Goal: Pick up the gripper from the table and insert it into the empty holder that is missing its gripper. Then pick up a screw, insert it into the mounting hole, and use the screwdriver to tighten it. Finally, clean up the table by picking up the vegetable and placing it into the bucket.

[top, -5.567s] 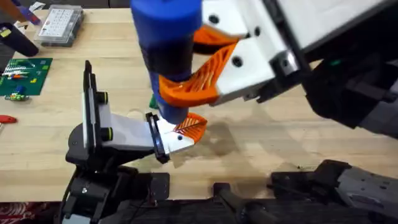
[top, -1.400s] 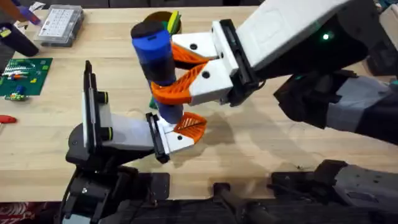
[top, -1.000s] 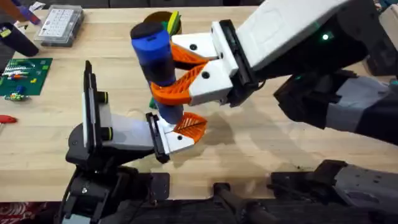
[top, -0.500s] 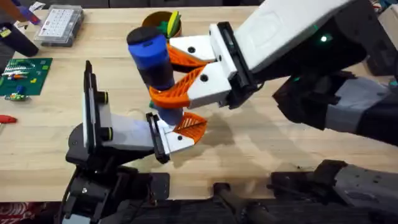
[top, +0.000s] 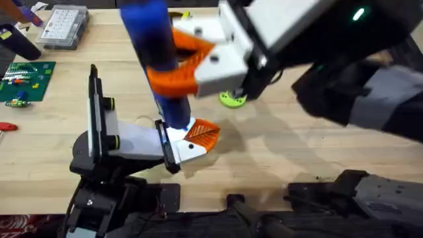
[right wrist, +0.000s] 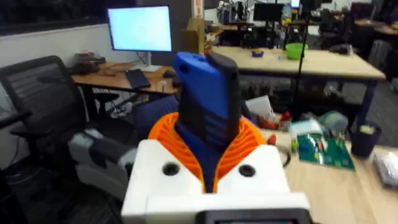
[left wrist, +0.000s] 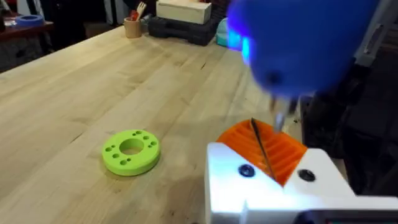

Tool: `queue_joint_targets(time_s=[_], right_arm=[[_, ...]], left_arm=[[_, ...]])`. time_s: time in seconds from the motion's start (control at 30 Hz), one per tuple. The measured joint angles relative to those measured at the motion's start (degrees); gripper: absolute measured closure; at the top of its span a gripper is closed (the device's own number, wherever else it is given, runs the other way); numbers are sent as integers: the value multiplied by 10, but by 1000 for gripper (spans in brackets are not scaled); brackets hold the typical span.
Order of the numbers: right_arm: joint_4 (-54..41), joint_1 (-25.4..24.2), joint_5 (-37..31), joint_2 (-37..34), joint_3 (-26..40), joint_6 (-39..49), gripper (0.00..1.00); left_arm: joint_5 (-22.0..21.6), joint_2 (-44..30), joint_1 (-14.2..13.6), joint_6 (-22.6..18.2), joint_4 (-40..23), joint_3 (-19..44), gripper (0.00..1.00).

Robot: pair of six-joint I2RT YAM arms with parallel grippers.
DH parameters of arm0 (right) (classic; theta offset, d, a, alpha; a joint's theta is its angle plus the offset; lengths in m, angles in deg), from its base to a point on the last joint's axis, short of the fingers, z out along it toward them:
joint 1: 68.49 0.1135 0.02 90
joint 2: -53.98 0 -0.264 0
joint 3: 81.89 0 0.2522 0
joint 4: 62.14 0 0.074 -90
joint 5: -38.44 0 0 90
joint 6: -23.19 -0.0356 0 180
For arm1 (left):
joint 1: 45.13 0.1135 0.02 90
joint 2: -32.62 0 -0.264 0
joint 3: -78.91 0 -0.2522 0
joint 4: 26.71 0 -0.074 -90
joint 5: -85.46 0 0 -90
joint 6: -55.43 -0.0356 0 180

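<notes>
Right pincer (top: pixel 173 63): orange ribbed fingers on white blocks, clamped on the screwdriver (top: pixel 153 46) at mid-body. Arm reaches in from the right side of the tabletop (top: pixel 277 155), large and high above it, and covers much of the far middle.

Screwdriver: blue cylinder with a dark band, held near upright, leaning slightly. Its narrow tip comes down at the gripper (top: pixel 201 134), the small orange ribbed leaf seated at the end of the holder (top: pixel 132 140). In the left wrist view the thin tip (left wrist: pixel 278 118) hangs just above the orange lattice (left wrist: pixel 267 146); contact cannot be told.

Holder: white wedge body of the left arm, held above the tabletop near the front edge, left of middle, black end plates at both ends, green-ringed knobs on the left plate, black jointed base below.

Left pincer (left wrist: pixel 273 186): white block with two dark screw heads at the near edge of its own wrist view; its fingers are together.

Lime-green disc (top: pixel 232 99): round, with holes, flat on the tabletop beyond the holder, partly under the right arm.

Far left corner: clear compartment box (top: pixel 63 26); green circuit board (top: pixel 25 80) nearer, at the left edge.
</notes>
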Motion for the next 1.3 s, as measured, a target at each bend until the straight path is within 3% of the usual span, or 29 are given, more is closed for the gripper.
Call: queue_joint_targets(time_s=[0.3,0.57,0.8,0.83,1.03,1.3], right_arm=[[-185,-46,64,3,206,6,956],[-301,-56,95,4,212,65,955],[-502,-110,96,3,213,176,955],[-594,-135,74,3,215,234,956],[-875,-167,-50,-2,258,401,956],[-1101,-168,-242,-2,388,598,956]], left_arm=[[0,0,0,0,0,0,988],[0,0,0,0,0,0,988],[0,0,0,0,0,0,988],[0,0,0,0,0,0,988],[0,0,0,0,0,0,988],[0,0,0,0,0,0,988]])
